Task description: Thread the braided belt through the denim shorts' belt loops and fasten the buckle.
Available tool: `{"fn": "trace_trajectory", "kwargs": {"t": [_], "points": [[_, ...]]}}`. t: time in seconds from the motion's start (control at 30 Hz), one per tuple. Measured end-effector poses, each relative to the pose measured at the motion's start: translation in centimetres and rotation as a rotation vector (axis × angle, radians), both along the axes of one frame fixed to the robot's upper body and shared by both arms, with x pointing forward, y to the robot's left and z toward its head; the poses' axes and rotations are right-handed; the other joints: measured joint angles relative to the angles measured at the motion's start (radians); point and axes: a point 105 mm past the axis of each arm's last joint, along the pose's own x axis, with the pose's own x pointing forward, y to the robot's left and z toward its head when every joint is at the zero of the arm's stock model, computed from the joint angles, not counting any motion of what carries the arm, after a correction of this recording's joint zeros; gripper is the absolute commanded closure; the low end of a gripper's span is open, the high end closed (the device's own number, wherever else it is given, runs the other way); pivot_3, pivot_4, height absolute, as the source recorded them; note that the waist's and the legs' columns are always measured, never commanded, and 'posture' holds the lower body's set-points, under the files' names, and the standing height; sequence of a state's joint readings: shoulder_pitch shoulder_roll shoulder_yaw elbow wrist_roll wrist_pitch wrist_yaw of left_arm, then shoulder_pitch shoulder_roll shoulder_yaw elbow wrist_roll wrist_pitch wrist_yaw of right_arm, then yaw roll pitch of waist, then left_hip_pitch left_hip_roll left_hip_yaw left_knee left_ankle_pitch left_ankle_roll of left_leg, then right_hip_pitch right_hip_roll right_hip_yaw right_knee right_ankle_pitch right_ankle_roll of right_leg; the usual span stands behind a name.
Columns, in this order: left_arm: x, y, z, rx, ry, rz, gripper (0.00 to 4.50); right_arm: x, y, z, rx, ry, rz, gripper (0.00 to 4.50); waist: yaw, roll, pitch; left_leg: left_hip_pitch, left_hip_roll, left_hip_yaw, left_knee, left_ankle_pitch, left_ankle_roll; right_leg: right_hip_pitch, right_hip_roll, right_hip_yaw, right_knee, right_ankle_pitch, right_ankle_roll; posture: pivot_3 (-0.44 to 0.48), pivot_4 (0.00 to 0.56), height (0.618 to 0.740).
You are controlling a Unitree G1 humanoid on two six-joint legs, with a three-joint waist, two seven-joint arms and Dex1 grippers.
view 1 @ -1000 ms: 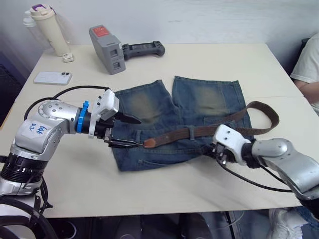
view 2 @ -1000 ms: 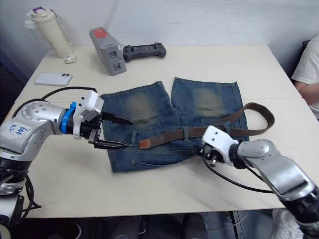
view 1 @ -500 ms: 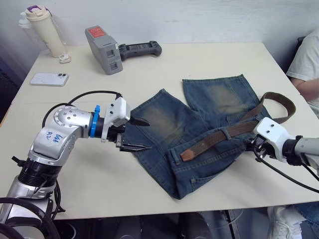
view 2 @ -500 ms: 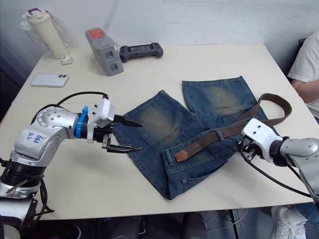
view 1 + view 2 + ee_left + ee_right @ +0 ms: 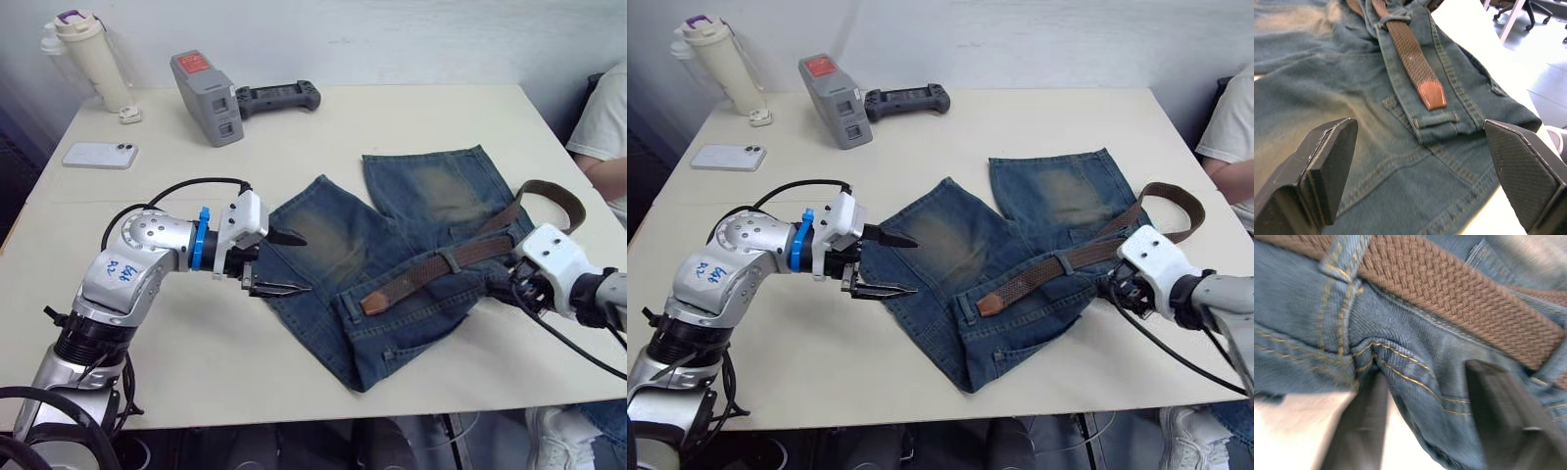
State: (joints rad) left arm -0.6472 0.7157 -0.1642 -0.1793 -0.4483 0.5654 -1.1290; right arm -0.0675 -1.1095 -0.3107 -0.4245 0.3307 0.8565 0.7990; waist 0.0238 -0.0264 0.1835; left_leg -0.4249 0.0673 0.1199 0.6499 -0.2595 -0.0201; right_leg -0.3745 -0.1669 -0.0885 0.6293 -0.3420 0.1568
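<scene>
Denim shorts (image 5: 392, 264) lie askew near the desk's (image 5: 392, 108) right front edge, their waistband being let go by the right claw (image 5: 1120, 291), hiding the braided belt's (image 5: 441, 264) buckle end, while the left claw (image 5: 284, 262) gapes empty beside them.

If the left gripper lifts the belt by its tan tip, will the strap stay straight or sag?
Probably sag: the braided belt is woven and already curves in a loose loop. A belt loop pins it, so lifting may drag the denim shorts along.

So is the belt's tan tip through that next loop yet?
Not yet. The tip lies on the waistband just short of the loop.
</scene>
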Motion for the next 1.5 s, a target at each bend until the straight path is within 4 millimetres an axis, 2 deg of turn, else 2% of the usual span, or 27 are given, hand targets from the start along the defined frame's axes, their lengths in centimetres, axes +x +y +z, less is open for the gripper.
{"fn": "trace_trajectory", "kwargs": {"t": [0.17,0.23,0.37,0.5,0.6,0.77,0.87,0.97,1.2,1.33,1.5], "points": [[0.1,-0.6,0.1,-0.004,0.01,-0.031,0.0,-2.5,0.6,4.3,0.248,-0.012,-0.008,0.02,0.002,0.0,0.0,0.0,0.0,-0.001,0.0,0.0,0.0,0.001,0.0,0.0,0.0,0.0,0.0,0.0,0.15,0.74],[0.2,-0.8,-0.1,0.002,0.016,-0.037,0.0,-3.2,1.5,5.2,0.341,-0.047,0.008,0.02,0.002,-0.001,-0.001,0.0,0.0,-0.002,0.0,0.0,0.0,0.001,0.0,-0.001,0.0,0.0,0.0,0.0,0.15,0.74],[0.3,-1.1,0.0,0.009,0.008,-0.053,0.0,-4.6,5.2,3.8,0.54,0.003,0.074,0.02,0.001,0.0,0.0,0.0,0.0,-0.001,0.0,0.0,0.0,0.001,0.0,0.0,0.0,0.0,0.0,0.0,0.15,0.74],[0.4,-1.0,0.0,0.009,0.017,-0.038,0.0,-5.3,7.9,3.1,0.61,-0.016,0.088,0.02,0.001,0.0,-0.001,0.0,0.0,-0.002,-0.001,0.0,0.0,0.001,0.0,0.0,0.0,0.0,0.0,0.0,0.15,0.74],[0.4,-0.8,-0.2,0.015,0.027,-0.027,0.0,-4.9,9.6,1.2,0.8,0.003,0.031,0.02,0.0,0.0,-0.001,0.0,0.0,-0.001,-0.001,0.0,0.0,0.0,0.0,0.0,0.001,0.0,0.0,0.0,0.15,0.74],[0.1,-0.5,-0.6,0.027,0.042,-0.02,0.0,-3.4,11.3,-1.2,1.113,0.054,-0.132,0.02,-0.003,0.001,-0.001,0.0,0.0,-0.001,-0.002,0.0,-0.001,-0.001,0.0,0.0,0.002,0.0,0.0,0.0,0.15,0.74],[0.0,-0.4,-0.7,0.033,0.042,-0.015,0.0,-3.1,11.4,-2.3,1.191,0.092,-0.227,0.02,-0.002,0.001,-0.001,0.0,0.0,-0.001,-0.002,0.0,-0.001,-0.001,0.0,0.0,0.002,0.0,0.0,0.0,0.15,0.74],[-0.1,-0.2,-0.7,0.039,0.038,-0.003,0.0,-3.7,11.2,-3.7,1.297,0.19,-0.347,0.02,-0.003,0.001,0.0,0.0,0.0,0.0,-0.002,0.0,0.0,-0.001,0.0,0.001,0.0,0.0,0.0,0.0,0.15,0.74],[0.0,0.1,-0.6,0.034,0.026,0.013,0.0,-3.7,10.5,-2.8,1.444,0.247,-0.472,0.02,-0.021,0.001,-0.001,0.002,0.0,-0.001,-0.003,0.0,0.0,-0.001,0.0,0.001,0.003,0.0,0.0,0.0,0.15,0.74],[-0.1,0.2,-1.0,0.037,0.037,0.021,0.0,-3.6,10.0,-3.0,1.462,0.246,-0.522,0.02,-0.024,0.001,-0.001,0.002,0.0,0.0,-0.003,0.0,0.0,0.0,0.0,0.002,0.001,0.0,0.0,0.0,0.15,0.74],[-0.1,0.2,-0.9,0.038,0.034,0.021,0.0,-2.9,10.7,-3.2,1.468,0.282,-0.508,0.02,-0.022,0.001,-0.001,0.002,0.0,0.0,-0.002,0.0,0.0,0.0,0.0,0.002,0.001,0.0,0.0,0.0,0.15,0.74]]}}
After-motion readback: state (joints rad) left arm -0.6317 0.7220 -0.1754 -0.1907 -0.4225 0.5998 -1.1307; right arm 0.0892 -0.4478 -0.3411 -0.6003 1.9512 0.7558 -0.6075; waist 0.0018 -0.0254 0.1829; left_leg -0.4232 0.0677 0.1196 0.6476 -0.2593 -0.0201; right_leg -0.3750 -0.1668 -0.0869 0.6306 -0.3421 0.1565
